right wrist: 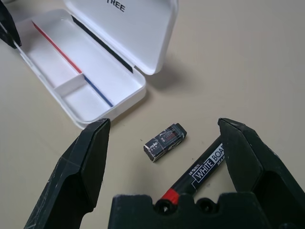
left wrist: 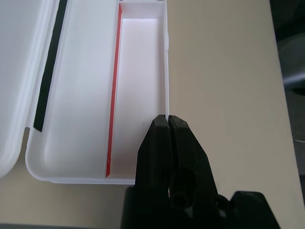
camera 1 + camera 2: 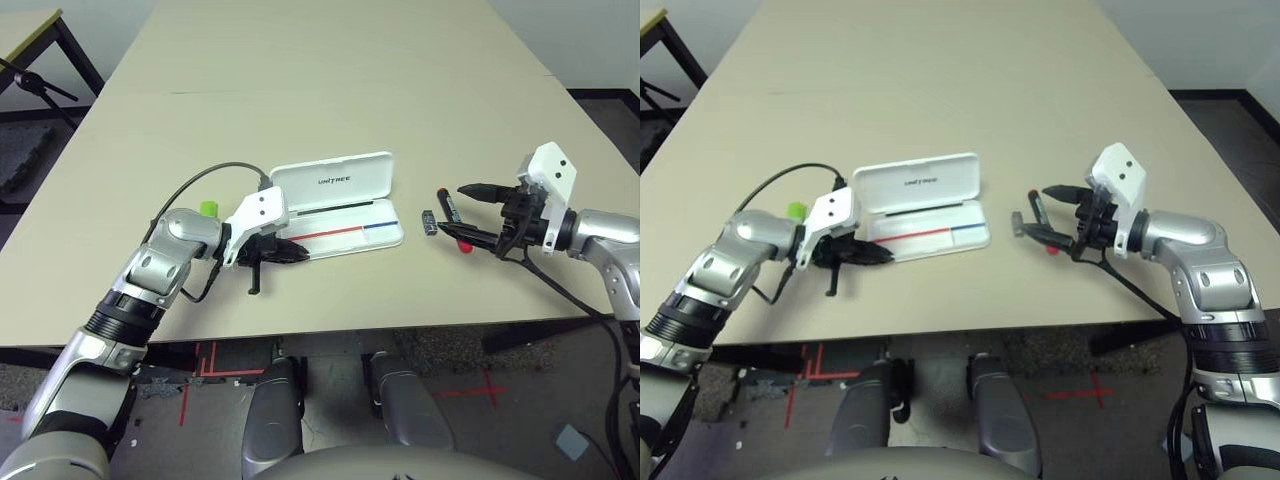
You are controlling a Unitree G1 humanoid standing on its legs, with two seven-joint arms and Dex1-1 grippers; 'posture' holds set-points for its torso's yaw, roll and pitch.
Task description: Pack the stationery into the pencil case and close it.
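The flat white plastic pencil case [image 3: 340, 205] lies open in the middle of the pale beige table [image 3: 300, 90], with its lid tipped back and a red and a blue line running along its tray. The tray looks empty.

The left gripper [image 2: 168, 125] has its two black fingers squeezed tight together. They pinch the thin near wall of the tray at its left end, so this arm seems to be turning the case straight.

The right gripper [image 1: 164, 143] has its fingers spread as wide as they go and holds nothing. It hangs over the black marker with red ends and a white label [image 1: 202, 171], which lies on the table to the right of the case. The small dark grey-black block [image 1: 164, 141] lies just beside the marker, between it and the case. The short lime-green highlighter [image 3: 209, 209] peeks out behind the left arm, on the far side from the other two things.

I think the step now is picking up the marker. To do it well, the right gripper should come down with one finger on each side of the marker's middle. It should keep clear of the little block. The left fingers should keep hold until the case is straight.
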